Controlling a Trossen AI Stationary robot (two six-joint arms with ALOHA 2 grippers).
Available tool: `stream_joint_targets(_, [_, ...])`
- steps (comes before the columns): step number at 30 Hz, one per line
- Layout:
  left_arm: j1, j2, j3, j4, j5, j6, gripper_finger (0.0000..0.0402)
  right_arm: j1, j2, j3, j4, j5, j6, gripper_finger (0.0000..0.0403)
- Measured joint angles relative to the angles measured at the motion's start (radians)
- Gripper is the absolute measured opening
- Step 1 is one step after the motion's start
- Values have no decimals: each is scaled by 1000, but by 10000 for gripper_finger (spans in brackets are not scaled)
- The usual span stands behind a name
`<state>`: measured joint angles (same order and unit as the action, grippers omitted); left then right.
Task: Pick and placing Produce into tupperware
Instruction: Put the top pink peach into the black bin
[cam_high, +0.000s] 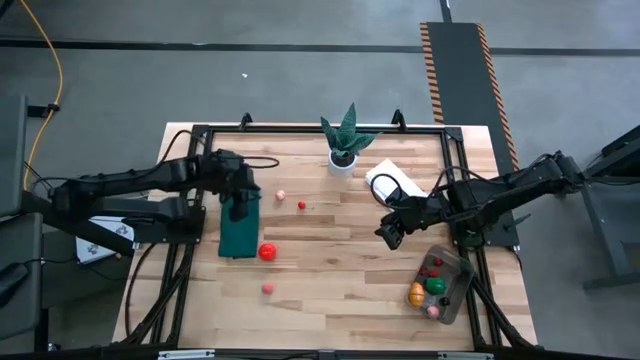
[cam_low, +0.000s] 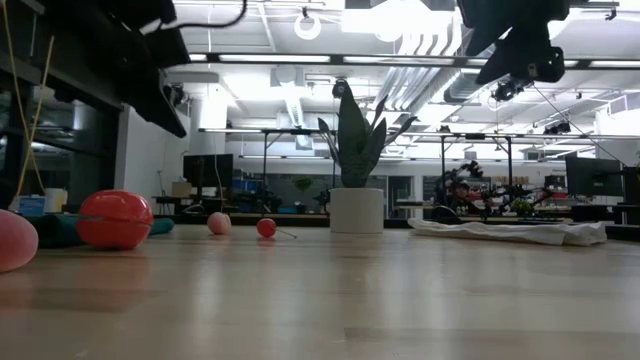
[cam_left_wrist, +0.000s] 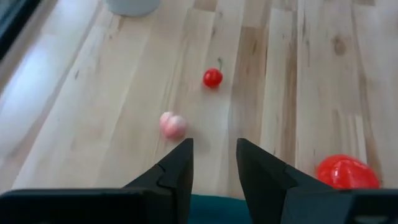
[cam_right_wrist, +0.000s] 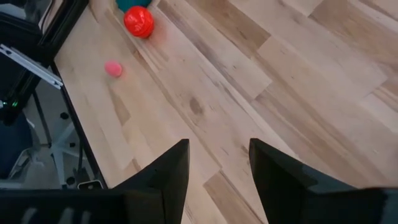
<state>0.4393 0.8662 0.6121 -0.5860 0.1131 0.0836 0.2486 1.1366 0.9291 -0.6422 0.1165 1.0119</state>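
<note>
Even overhead lighting; ceiling strip lights (cam_low: 400, 25) blown out in the low view, arms there reduced to silhouettes. Desk (cam_high: 330, 290) evenly lit, shadows soft and short. Nearest pink fruit (cam_low: 12, 240) out of focus. Wrist views slightly soft, jaws dark.

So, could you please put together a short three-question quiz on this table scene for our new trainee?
1. True or false: the tupperware already holds several pieces of produce.
2. Which item lies right beside the green mat?
A. the big red tomato
B. the potted plant
C. the white cloth
3. Fill in: the left pincer hangs over the ____, while the right pincer hangs over bare wood between the cloth and the tupperware.

Key: 1 true; 2 A; 3 green mat.
</note>
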Motion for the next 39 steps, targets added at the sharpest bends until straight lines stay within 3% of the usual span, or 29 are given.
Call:
stream_joint_targets(10, [86, 170, 0, 65, 85, 169, 113, -30, 0, 0, 2, -17, -25, 158])
stream_joint_targets(26, [85, 313, 0, 196, 23, 311, 113, -40, 0, 0, 1, -16, -23, 158])
stream_joint_targets(39, [85, 390, 0, 226, -1, 309, 113, -70, 0, 0, 3, -16, -25, 158])
